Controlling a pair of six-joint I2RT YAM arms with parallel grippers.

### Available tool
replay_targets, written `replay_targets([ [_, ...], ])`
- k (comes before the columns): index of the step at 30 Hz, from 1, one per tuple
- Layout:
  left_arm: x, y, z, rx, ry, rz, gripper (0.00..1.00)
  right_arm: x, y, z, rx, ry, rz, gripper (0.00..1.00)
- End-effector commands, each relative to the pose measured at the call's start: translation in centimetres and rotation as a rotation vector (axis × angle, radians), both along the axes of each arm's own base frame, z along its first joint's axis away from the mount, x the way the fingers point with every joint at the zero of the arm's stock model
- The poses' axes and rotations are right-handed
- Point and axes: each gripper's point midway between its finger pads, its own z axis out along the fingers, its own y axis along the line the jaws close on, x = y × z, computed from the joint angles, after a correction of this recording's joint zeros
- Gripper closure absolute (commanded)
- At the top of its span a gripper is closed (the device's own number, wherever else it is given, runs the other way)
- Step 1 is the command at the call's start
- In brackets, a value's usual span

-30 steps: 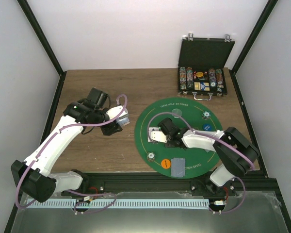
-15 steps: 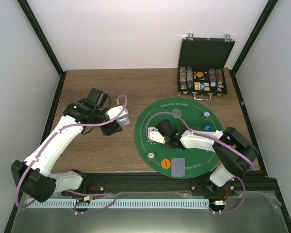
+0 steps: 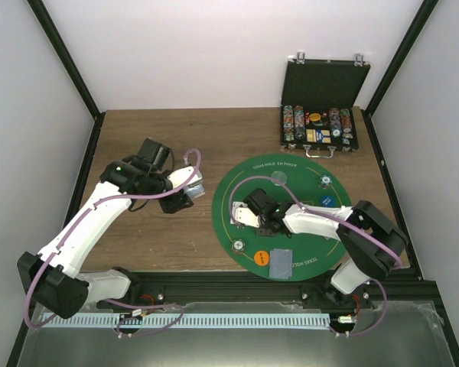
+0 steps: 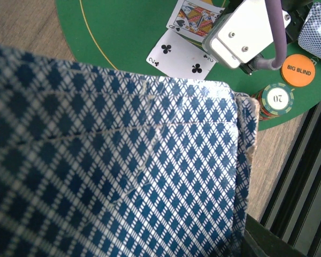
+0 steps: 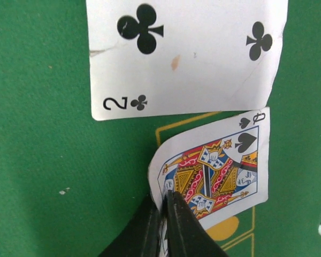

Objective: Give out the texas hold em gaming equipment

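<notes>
One wooden desk is shown carrying a round green mat. Over bare wood, well apart from the mat's left rim, the left jaws are closed around a deck of blue-diamond backs. The right arm is stretched across the mat and is much the nearer to the face-up cards. A two of clubs is laid flat, its long axis running across the right wrist view. Just beside it, on the side toward the arm, a queen of spades is pinched at one corner by the right jaws, which are pressed almost together. The queen is turned face up, its gripped edge curled off the felt, its body pointing out to the right of the jaws, alongside the two. Its long axis seems parallel to the two's, though this is hard to tell. Release is judged the step in hand. An orange disc and a striped chip are seen by the mat's near edge.
</notes>
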Motion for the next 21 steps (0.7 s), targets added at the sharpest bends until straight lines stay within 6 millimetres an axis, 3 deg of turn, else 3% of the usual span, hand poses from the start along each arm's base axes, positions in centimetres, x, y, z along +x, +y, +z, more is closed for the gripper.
replay_targets([
  [1, 0.1, -0.2, 0.0, -0.013, 0.0, -0.012, 0.51, -0.9, 0.5, 0.0, 0.002, 0.051, 0.0, 0.9],
  [10, 0.0, -0.2, 0.0, -0.014, 0.001, -0.012, 0.51, -0.9, 1.5, 1.9, 0.06, 0.056, 0.002, 0.67],
  [16, 0.0, -0.2, 0.1, -0.014, 0.0, -0.012, 0.51, -1.9, 4.5, 6.8, 0.272, 0.08, 0.046, 0.51],
  [21, -0.1, -0.1, 0.2, -0.015, 0.0, -0.013, 0.51, -0.4, 7.2, 11.7, 0.539, 0.08, -0.063, 0.41],
])
